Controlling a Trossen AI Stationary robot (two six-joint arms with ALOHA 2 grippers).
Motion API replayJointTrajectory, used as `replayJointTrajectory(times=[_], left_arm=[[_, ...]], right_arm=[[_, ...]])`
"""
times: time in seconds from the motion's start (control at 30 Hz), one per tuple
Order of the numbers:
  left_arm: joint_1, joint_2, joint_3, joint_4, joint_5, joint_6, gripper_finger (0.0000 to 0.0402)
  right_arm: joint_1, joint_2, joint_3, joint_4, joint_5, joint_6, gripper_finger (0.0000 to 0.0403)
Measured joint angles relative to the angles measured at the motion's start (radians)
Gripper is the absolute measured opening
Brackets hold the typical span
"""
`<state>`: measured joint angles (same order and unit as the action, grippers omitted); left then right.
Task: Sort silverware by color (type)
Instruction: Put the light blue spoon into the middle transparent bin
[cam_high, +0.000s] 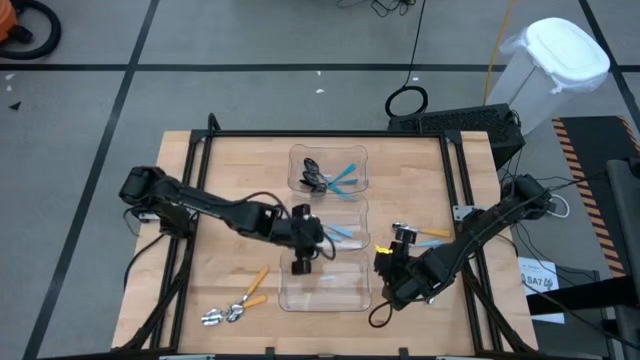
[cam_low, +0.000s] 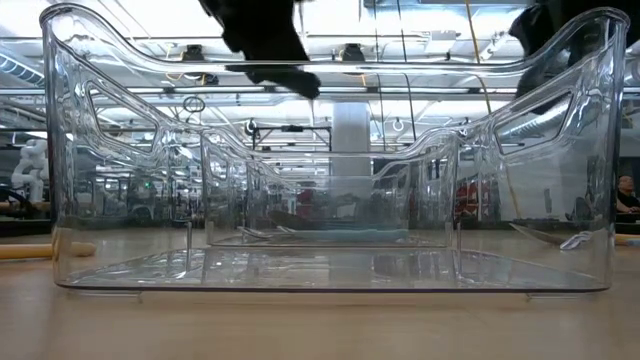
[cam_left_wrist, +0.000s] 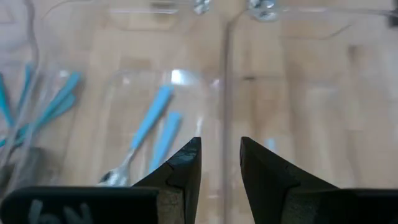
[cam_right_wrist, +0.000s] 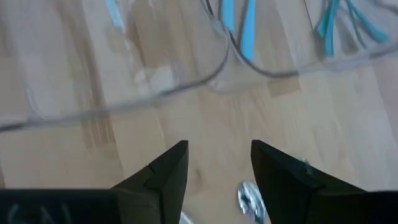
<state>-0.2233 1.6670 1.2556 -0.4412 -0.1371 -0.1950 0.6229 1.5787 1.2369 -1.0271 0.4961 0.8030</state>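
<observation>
Three clear bins stand in a row down the middle of the table. The far bin (cam_high: 328, 168) holds dark-bowled spoons with teal handles. The middle bin (cam_high: 352, 222) holds light-blue-handled spoons (cam_left_wrist: 149, 127). My left gripper (cam_left_wrist: 220, 144) hovers open above the wall between the middle bin and the near bin (cam_high: 325, 290), with nothing between its fingers (cam_high: 310, 247). My right gripper (cam_right_wrist: 219, 148) hangs open just right of the bins (cam_high: 392, 258), above a silver spoon bowl (cam_right_wrist: 249, 199) lying on the table. Orange-handled spoons (cam_high: 245, 292) lie flat at the near left.
Two spoons with an orange and a blue handle (cam_high: 425, 236) lie right of the middle bin, beside my right gripper. In the low view the near bin (cam_low: 330, 230) fills the front, with both arms above its rim. A black frame edges the table.
</observation>
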Motion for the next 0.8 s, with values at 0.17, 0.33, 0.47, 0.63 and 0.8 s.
replayJointTrajectory(times=[0.17, 0.33, 0.47, 0.63, 0.8], left_arm=[[-0.078, -0.018, -0.001, -0.011, -0.002, -0.017, 0.0111], [-0.142, -0.025, -0.001, -0.047, -0.002, 0.002, 0.0111], [-0.164, -0.025, -0.001, -0.059, -0.004, 0.006, 0.0111], [-0.179, -0.025, -0.002, -0.068, -0.005, -0.021, 0.0111], [-0.180, -0.025, -0.001, -0.056, -0.005, -0.041, 0.0111]], right_arm=[[0.034, 0.000, 0.000, -0.099, -0.021, 0.126, 0.0171], [0.078, 0.000, -0.008, -0.245, -0.005, 0.201, 0.0167], [0.091, 0.000, -0.057, -0.272, 0.019, 0.154, 0.0148], [0.080, 0.000, -0.137, -0.300, -0.063, 0.052, 0.0116], [0.052, -0.055, -0.204, -0.330, -0.162, -0.052, 0.0106]])
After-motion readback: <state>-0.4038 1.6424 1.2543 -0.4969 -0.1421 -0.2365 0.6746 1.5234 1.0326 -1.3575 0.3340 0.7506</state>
